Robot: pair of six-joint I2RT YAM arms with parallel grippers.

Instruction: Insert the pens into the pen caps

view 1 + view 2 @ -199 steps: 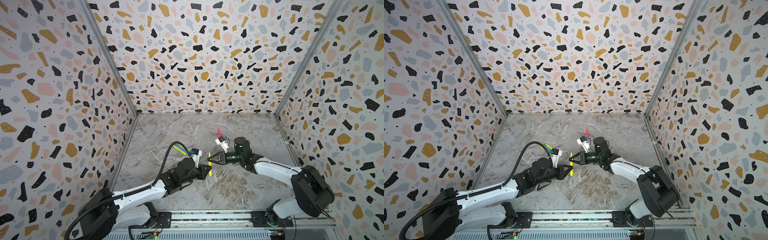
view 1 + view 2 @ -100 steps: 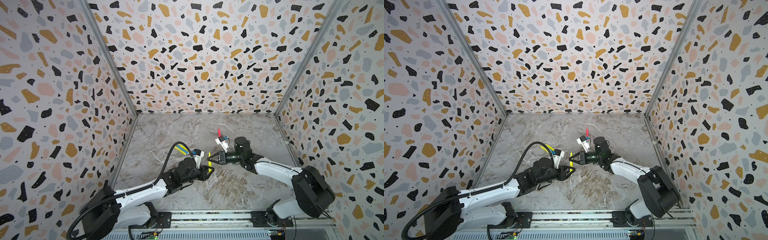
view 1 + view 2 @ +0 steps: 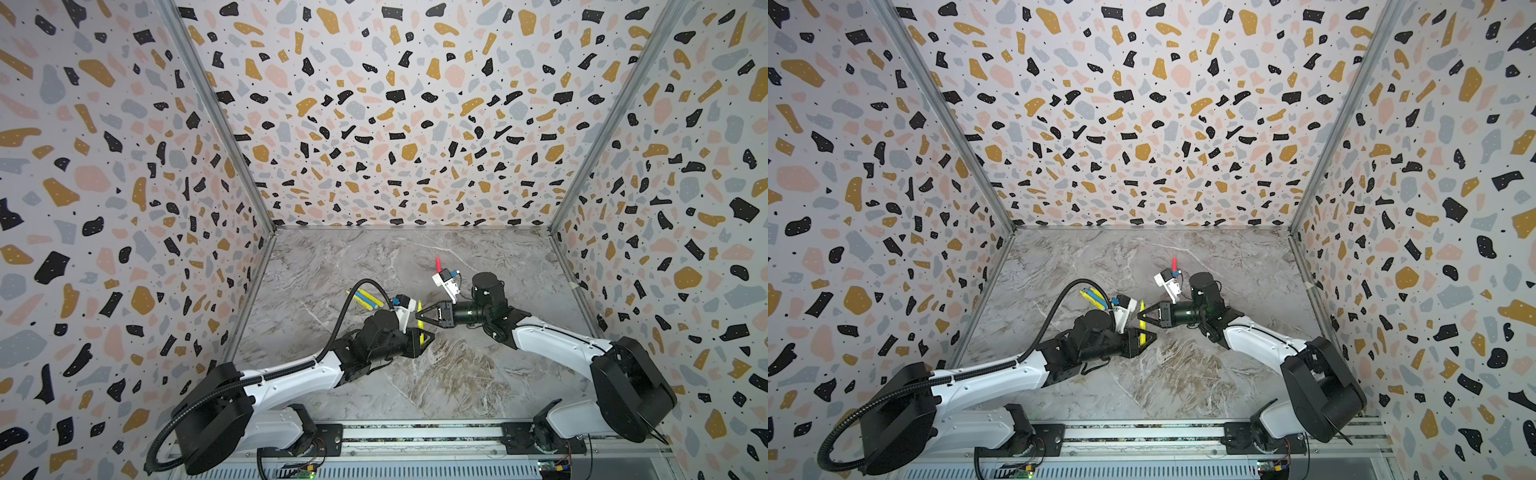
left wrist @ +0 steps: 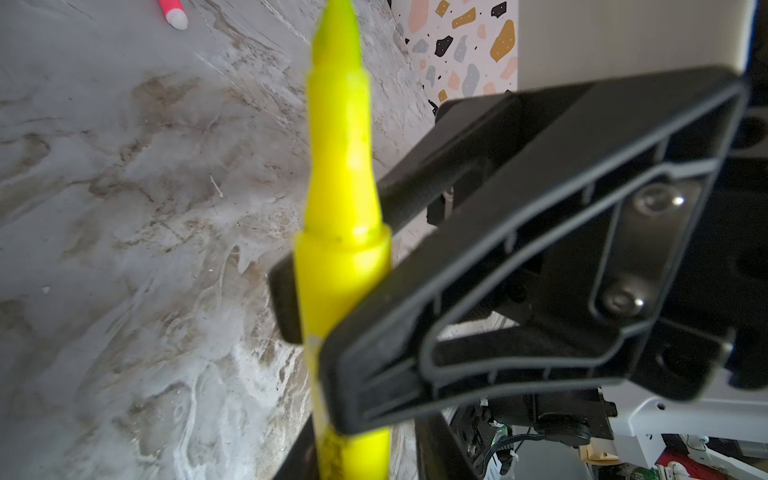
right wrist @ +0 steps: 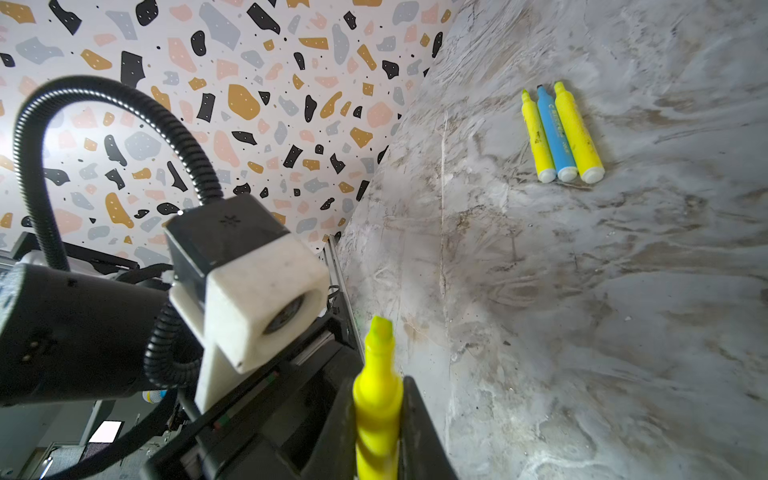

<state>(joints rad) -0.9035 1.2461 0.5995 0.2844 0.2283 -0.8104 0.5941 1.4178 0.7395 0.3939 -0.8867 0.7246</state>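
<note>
Right claw pinches the yellow pen mid-barrel near table centre, tip toward 12 o'clock. Left claw brackets that pen's lower end; clamped or loose, cannot tell. Blue pen flanked by two other yellow pens lies at 10 o'clock; pink-red pen at 1 o'clock.

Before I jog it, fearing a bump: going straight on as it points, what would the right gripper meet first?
Probably the left arm's white wrist camera, close ahead of the right gripper holding the yellow pen; depth unclear.
</note>
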